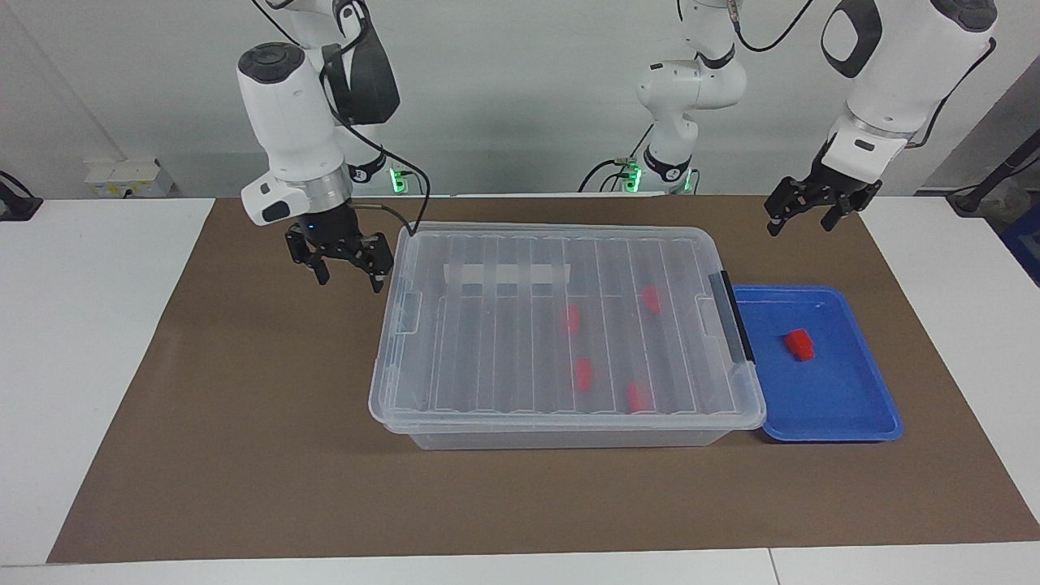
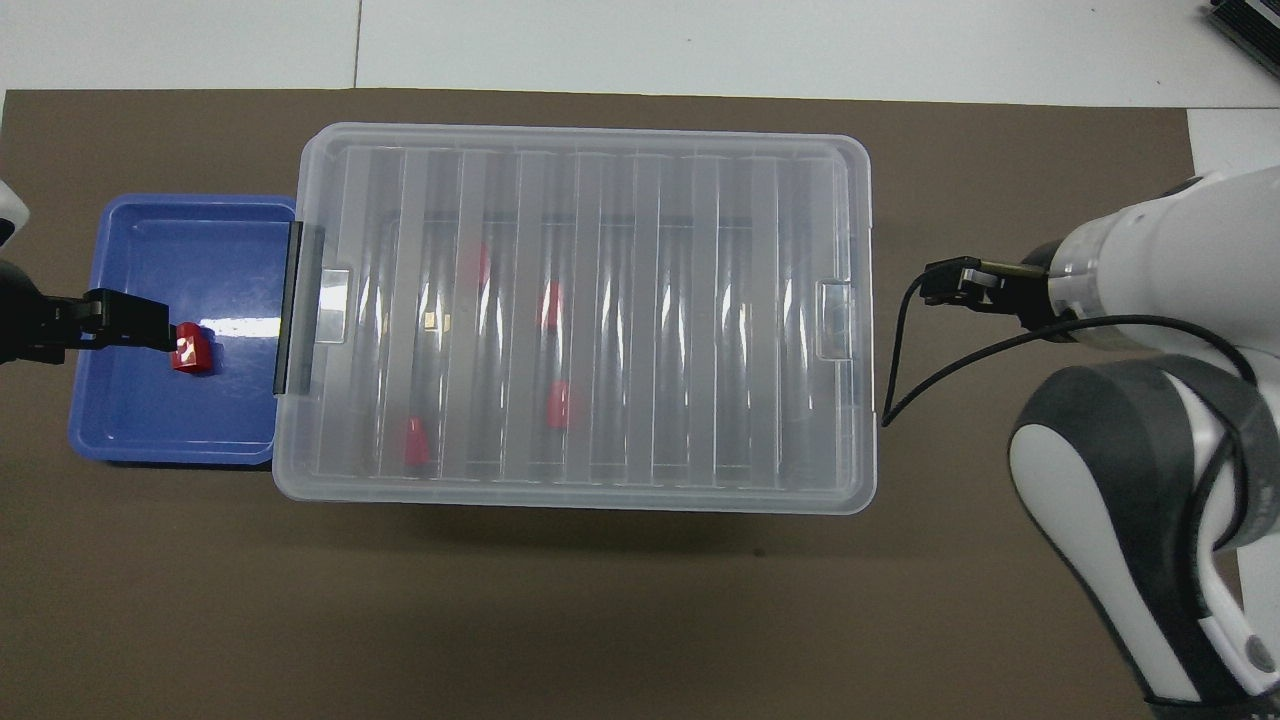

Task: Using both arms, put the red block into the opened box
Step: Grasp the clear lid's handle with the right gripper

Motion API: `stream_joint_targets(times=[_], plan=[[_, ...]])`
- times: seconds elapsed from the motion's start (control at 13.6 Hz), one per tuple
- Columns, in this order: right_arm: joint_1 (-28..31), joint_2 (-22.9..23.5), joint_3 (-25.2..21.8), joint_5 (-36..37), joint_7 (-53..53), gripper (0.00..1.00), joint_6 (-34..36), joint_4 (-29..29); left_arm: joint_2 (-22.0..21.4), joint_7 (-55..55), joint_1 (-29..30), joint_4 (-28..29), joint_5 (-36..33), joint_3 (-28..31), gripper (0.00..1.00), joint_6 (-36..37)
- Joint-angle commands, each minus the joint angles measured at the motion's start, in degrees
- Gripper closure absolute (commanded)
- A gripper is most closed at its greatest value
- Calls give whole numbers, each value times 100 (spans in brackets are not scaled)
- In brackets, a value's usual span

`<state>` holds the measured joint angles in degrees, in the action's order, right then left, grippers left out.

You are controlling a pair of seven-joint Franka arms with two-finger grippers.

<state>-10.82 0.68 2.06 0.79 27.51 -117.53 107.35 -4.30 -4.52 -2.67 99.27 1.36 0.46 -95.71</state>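
Observation:
One red block (image 1: 800, 344) (image 2: 190, 348) lies in the shallow blue tray (image 1: 845, 406) (image 2: 150, 430). The clear box (image 1: 561, 325) (image 2: 585, 320) sits mid-table with its ribbed lid on, and several red blocks show through the lid. My right gripper (image 1: 350, 281) (image 2: 945, 285) hangs open just off the box's end toward the right arm's side, close to the lid's rim, holding nothing. Open and empty too, my left gripper (image 1: 798, 227) (image 2: 150, 325) waits raised over the tray.
A brown mat (image 1: 244, 447) covers the table between white side surfaces. The tray butts against the box's end with the black bar (image 1: 731, 325). A black cable (image 2: 900, 350) loops from the right wrist near the box's corner.

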Motion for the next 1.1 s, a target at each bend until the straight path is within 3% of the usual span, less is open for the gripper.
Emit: stream_joint_targets(times=[0.0,0.37,0.73,1.03], plan=[[-78,-147,31,-52,105,3,-427,549,-107,-32,-14,84,-75,6,0,44],[-87,-366,31,-52,18,3,-525,1103,-107,-32,-14,84,-75,6,0,44],[-69,-411,31,-61,-79,5,-516,1245,-115,-32,-23,92,-75,-2,0,79],[220,-411,22,-61,-799,5,-402,1262,-142,47,-5,171,-75,15,0,-105]])
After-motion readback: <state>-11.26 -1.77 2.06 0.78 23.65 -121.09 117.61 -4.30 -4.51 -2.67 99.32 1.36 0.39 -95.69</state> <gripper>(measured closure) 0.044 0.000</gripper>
